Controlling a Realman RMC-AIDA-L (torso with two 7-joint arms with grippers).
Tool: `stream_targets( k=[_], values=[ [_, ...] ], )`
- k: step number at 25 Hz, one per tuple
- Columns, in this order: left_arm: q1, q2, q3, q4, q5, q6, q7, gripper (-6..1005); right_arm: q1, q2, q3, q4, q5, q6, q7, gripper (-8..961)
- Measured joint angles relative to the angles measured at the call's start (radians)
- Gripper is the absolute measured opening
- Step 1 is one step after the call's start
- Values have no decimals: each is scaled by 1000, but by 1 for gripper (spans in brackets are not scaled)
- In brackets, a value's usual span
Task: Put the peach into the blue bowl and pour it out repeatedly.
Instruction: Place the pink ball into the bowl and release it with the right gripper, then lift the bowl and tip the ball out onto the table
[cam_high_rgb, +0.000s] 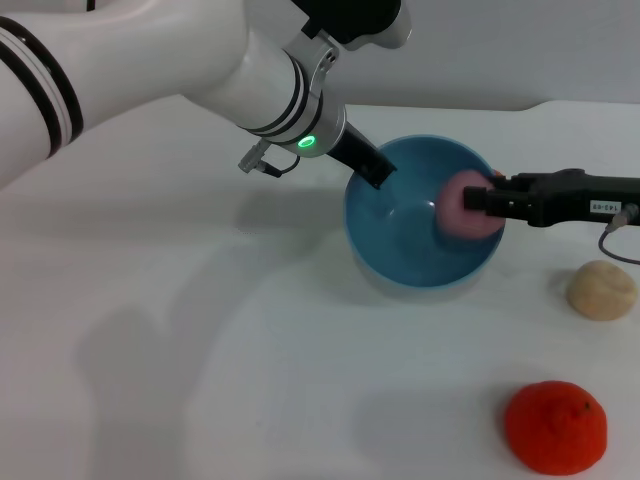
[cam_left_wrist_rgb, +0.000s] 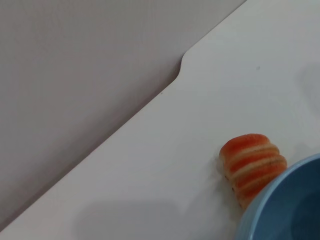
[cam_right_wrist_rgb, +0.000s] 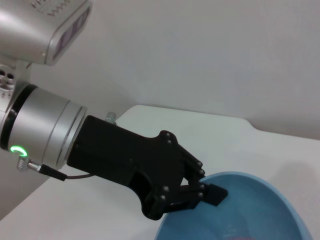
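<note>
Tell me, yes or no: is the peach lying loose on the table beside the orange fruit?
No, the peach is held by the right gripper over the blue bowl.

A plain white table (cam_high_rgb: 200, 380) fills most of the head view, smooth and matte, with soft grey shadows pooling across its left and middle. Along the top right of that frame its far edge steps at a small notch, and behind it runs a bare, pale grey wall (cam_high_rgb: 520, 50), evenly lit.
</note>
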Motion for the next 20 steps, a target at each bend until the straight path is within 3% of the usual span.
stream_targets(
  k=[9,15,20],
  values=[
    [12,0,0,-1,0,-22,0,-1,-22,-2,9,-16,107,-3,-69,608],
    [28,0,0,-8,1,-73,3,0,-113,-1,29,-63,298,66,-259,719],
    [37,3,11,-4,7,-176,19,0,-211,-1,64,36,570,119,-505,776]
  ],
)
